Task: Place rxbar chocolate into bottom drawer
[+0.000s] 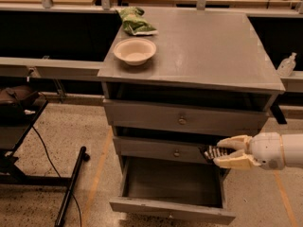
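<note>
My gripper (222,153) comes in from the right at the height of the middle drawer. Its cream fingers (233,142) are shut on the rxbar chocolate (214,152), a small dark bar that sticks out to the left. The bar hangs just above the right rear part of the bottom drawer (173,183), which is pulled open and shows a bare grey inside.
A white bowl (135,50) and a green snack bag (135,21) sit on the grey cabinet top (208,46). Two shut drawers with knobs (182,120) lie above the open one. A black stand (71,186) is on the floor at left. A clear bottle (286,64) stands at right.
</note>
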